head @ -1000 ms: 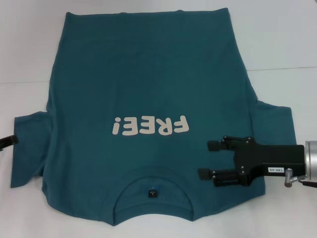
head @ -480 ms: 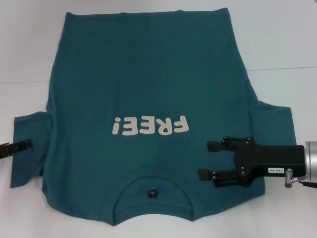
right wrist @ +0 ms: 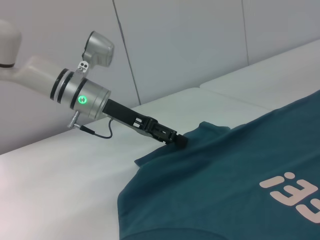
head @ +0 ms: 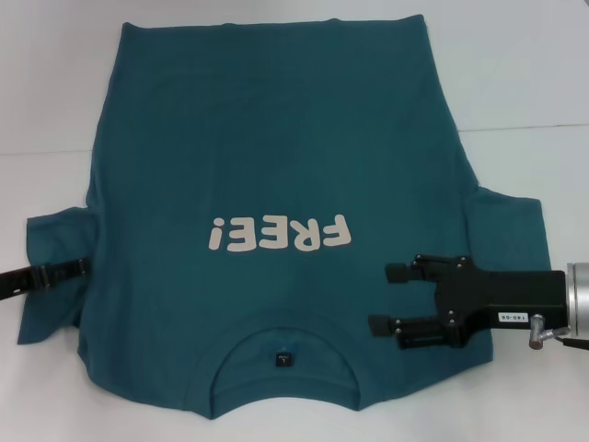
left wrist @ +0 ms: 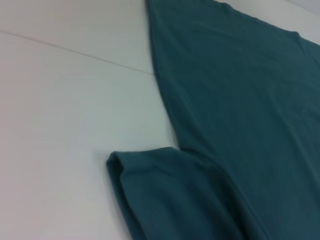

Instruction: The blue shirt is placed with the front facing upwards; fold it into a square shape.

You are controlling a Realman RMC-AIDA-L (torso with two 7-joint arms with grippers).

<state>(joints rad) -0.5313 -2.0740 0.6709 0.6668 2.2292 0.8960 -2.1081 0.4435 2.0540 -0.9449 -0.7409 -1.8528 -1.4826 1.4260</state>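
Left pincer (head: pixel 81 267) has slid further in from the counter's left edge since the earlier frames, its tip now over the blue shirt (head: pixel 276 138) at the left sleeve (head: pixel 57 267); right pincer (head: pixel 391 296) has not shifted. Blue shirt lies flat on the white counter (head: pixel 46 92), front up, off-white "FREE!" lettering (head: pixel 280 234) mid-chest, collar (head: pixel 283 354) with small black label (head: pixel 284 358) at the near edge, hem at the far side. Both sleeves spread out to the sides. Left pincer state: cannot tell, only a thin dark profile shows in the head view, and the right wrist view shows its tip (right wrist: pixel 179 140) at the sleeve edge without a clear look at the fingers. Right pincer released, two black fingers apart, lying over the shirt's right shoulder area, just inside the right sleeve (head: pixel 511 230). Left wrist view shows only the sleeve (left wrist: pixel 165 195) and side of the shirt on the counter (left wrist: pixel 60 110).
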